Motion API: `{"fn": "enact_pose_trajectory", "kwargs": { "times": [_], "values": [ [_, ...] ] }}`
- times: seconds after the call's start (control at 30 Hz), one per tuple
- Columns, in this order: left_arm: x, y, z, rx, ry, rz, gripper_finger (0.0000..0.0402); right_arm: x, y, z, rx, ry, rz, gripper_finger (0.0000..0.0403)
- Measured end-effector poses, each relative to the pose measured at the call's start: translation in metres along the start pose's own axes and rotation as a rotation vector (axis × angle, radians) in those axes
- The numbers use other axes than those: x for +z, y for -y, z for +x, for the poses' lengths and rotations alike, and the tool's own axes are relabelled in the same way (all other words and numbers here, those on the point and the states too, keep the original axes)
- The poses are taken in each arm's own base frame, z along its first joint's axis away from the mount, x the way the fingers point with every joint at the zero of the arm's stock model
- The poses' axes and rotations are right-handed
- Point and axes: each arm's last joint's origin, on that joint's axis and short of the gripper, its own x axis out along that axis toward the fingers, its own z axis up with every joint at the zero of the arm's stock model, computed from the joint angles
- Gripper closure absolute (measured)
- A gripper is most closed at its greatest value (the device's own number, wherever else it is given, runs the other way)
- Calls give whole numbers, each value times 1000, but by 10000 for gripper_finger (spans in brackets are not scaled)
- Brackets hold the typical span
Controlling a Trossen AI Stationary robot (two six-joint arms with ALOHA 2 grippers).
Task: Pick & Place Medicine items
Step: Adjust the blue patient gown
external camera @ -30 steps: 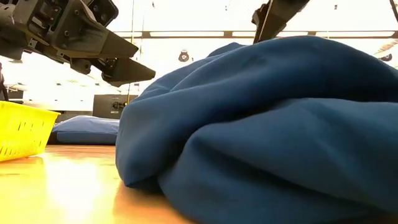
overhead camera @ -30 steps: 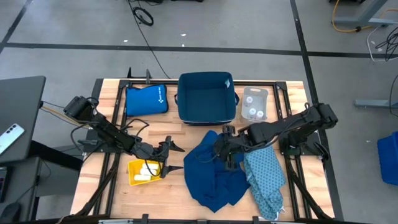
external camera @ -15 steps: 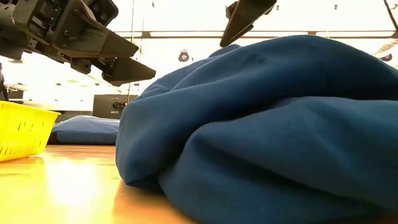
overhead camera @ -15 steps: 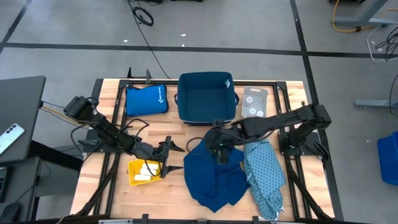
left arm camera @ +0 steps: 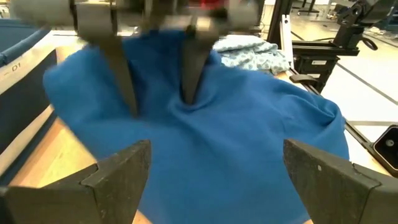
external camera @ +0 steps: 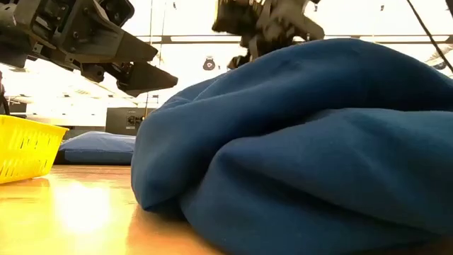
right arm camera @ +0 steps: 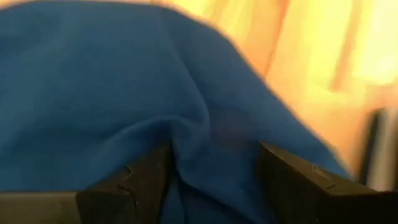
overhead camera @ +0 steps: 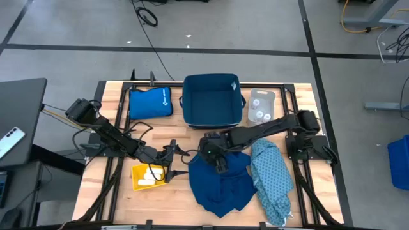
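**High View First: Clearing the Cloth Without Disturbing the Medicine Items**

High view: the right tool (overhead camera: 211, 148) is reaching over the upper left edge of the dark blue cloth (overhead camera: 222, 181), near the middle of the desk (overhead camera: 115, 201). The left tool (overhead camera: 174, 154) is hovering just beside the yellow tray (overhead camera: 138, 181), which is holding pale medicine items (overhead camera: 151, 174). More round whitish bottles (overhead camera: 261, 111) are sitting in a grey holder beside the blue bin (overhead camera: 212, 100). The step in hand appears to be working at the cloth; any grip should be taken on a raised fold only.

Low view: the cloth is filling the foreground, with the right tool above its crest. Lifting slowly is advisable, since a small pack could be lying under the folds.

Left wrist view: the left tool's fingers (left arm camera: 118, 177) are standing wide apart and empty, facing the cloth and the other arm. Keeping this arm where it is avoids a collision.

Right wrist view: the right tool's fingers (right arm camera: 130, 180) are standing partly apart, straddling a ridge of cloth. Whether they are pinching it cannot be told.
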Motion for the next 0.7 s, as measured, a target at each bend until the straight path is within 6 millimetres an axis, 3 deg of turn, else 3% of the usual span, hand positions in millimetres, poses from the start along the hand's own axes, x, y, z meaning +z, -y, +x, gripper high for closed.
{"fn": "enact_pose_trajectory", "kwargs": {
  "times": [0.23, 0.4, 0.57, 0.7],
  "values": [
    [0, 0, 0, -8, 1, 1, 38, -18, 28, 51, 65, -132, 0, 160],
    [0, 0, 0, -8, 0, 3, 38, -25, 36, 76, 152, -151, 12, 160],
    [0, 0, 0, -7, -5, 4, 38, -23, 25, 103, 274, -103, 3, 165],
    [-2, 0, 0, -10, -20, 8, 38, -18, 12, 109, 278, -73, -27, 200]
  ]
}}
